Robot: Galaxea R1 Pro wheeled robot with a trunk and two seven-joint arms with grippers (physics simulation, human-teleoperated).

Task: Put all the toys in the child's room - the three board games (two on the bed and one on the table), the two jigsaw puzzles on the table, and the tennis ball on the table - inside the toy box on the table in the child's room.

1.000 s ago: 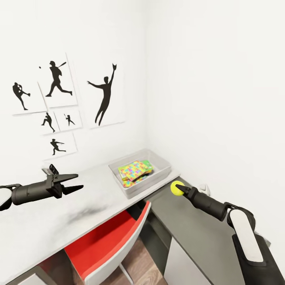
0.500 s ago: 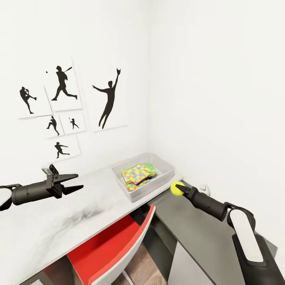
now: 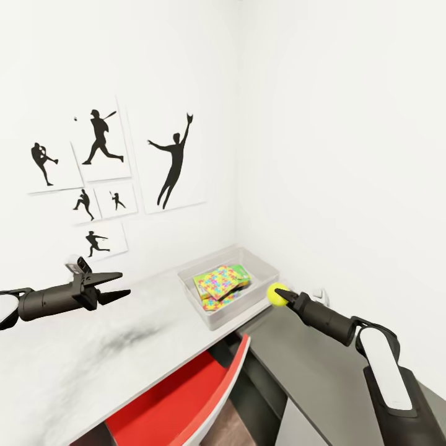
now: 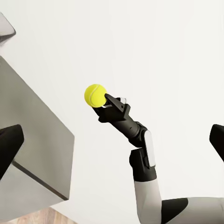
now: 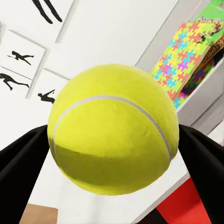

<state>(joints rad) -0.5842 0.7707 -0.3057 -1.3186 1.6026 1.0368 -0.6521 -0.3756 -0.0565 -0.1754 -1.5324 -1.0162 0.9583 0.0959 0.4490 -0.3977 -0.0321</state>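
Head view: your right gripper (image 3: 282, 296) clamped ball (image 3: 277, 294) beside box (image 3: 263, 286); puzzles (image 3: 220, 283) already inside. Left gripper (image 3: 118, 285) gaped empty. Ball undelivered.

- Right gripper (image 4: 103, 100): black, with its fingers (image 4: 112, 99) closed on the tennis ball (image 4: 95, 94), which sits at the very tips.
- Tennis ball: yellow-green, with a pale curved seam visible, held in the air against the plain white wall (image 4: 154, 42).
- Right arm (image 4: 140, 154): black wrist segments behind the gripper, then a forearm link with a white panel, then a white and black upper link running out of the picture.
- Grey cabinet (image 4: 32, 140): a flat top and a lighter front face meeting at a sharp corner, well apart from the ball.
- Wood-plank floor (image 4: 42, 218): a narrow strip below the cabinet.
- Left gripper's own fingers (image 4: 9, 147): dark shapes at opposite edges of the picture, spread wide apart.
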